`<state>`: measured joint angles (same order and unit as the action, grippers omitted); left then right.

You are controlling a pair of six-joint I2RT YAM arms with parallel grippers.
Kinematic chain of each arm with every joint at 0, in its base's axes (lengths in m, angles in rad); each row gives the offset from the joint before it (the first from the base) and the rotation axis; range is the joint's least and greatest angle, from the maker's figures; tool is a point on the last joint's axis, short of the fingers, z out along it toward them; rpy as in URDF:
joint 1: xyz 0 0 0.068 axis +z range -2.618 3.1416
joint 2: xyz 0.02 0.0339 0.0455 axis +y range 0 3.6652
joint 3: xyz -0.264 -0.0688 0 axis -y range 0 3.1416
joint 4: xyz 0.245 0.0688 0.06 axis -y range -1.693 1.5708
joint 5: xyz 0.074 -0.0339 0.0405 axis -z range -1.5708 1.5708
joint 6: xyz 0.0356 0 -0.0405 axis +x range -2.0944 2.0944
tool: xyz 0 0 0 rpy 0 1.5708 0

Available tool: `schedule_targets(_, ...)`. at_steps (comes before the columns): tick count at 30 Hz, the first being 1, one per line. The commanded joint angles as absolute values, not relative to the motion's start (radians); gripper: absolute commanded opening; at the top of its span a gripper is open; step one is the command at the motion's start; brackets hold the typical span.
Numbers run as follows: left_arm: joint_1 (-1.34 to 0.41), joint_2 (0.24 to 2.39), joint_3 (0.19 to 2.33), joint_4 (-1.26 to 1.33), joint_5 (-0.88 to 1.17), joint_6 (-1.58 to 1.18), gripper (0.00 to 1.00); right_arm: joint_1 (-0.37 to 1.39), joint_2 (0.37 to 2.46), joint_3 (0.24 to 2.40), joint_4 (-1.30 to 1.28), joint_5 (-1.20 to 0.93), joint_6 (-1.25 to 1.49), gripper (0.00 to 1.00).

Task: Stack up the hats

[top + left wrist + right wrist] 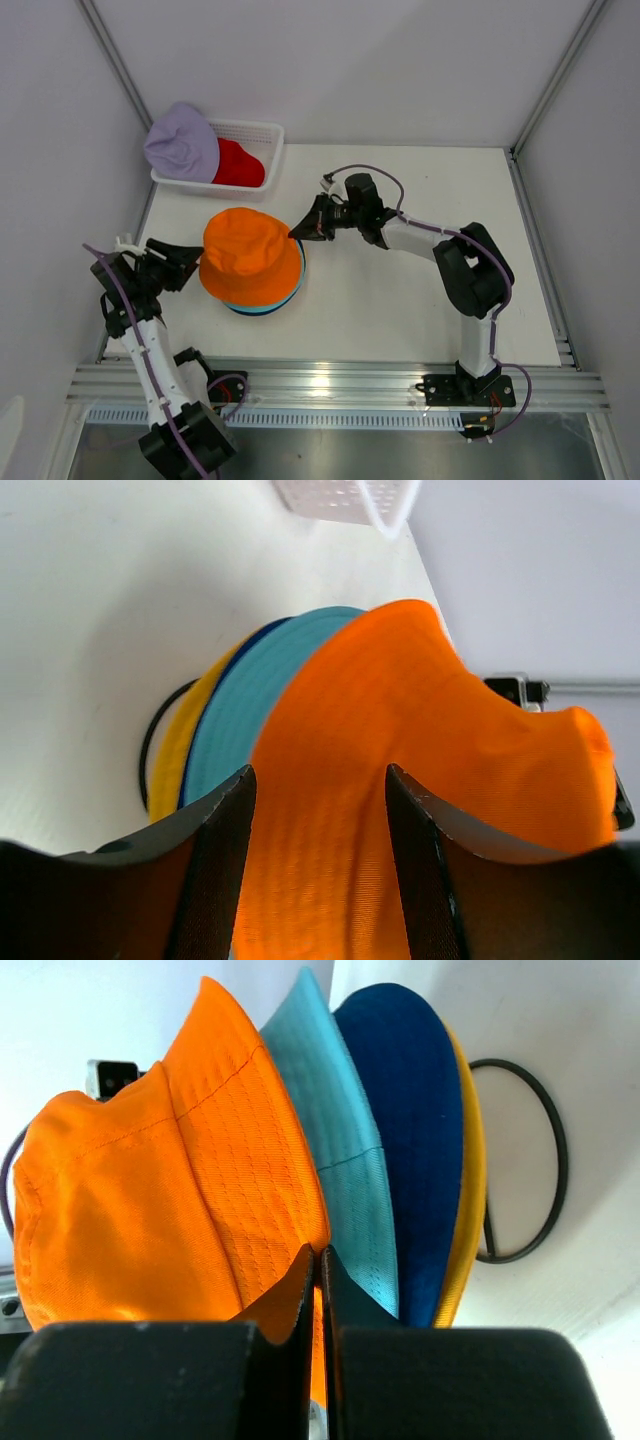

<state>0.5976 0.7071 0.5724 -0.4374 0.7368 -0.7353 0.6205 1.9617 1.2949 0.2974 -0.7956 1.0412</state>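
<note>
The orange hat (250,255) sits on top of a stack, over the teal hat (340,1130), the navy hat (410,1110) and the yellow hat (470,1190). My right gripper (300,230) is shut on the orange hat's brim at its right edge; the right wrist view shows the jaws (320,1250) pinching the fabric. My left gripper (190,262) is open at the hat's left side, with orange fabric (400,710) showing between its spread fingers (318,772). The lavender hat (180,145) and the red hat (238,163) lie in the basket.
The white mesh basket (262,130) stands at the back left of the table. The black wire stand's ring (555,1160) lies on the table under the stack. Grey walls close in on both sides.
</note>
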Motion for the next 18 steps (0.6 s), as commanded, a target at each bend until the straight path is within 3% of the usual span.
schedule_targets(1, 0.649, 0.681, 0.526, -0.482, 0.744, -0.742, 0.58, 0.615, 1.957, 1.292, 0.221, -0.756, 1.002, 0.00)
schedule_targets(12, 0.684, 0.652, 0.373, -0.223, 0.992, -0.894, 0.52, 0.617, 1.942, 1.296, 0.183, -0.735, 0.983, 0.00)
schedule_targets(18, 0.684, 0.637, 0.376, -0.184, 1.031, -0.911, 0.53, 0.623, 1.930, 1.293, 0.192, -0.716, 0.994, 0.00)
